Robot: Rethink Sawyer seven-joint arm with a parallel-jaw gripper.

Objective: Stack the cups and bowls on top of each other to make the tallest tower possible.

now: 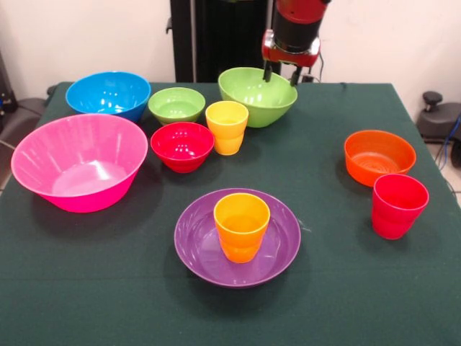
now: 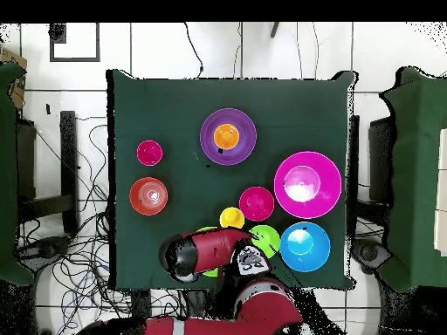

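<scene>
Gripper (image 1: 281, 74) hangs over the lime bowl (image 1: 257, 95), fingers apart and empty; the orange cup (image 1: 241, 225) stands in the purple bowl (image 1: 238, 238).

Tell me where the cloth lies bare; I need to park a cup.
Bare cloth: the near strip in front of the purple bowl, and between it and the orange bowl. Crowded: the far left, where the pink bowl, red bowl and yellow cup cluster.
</scene>
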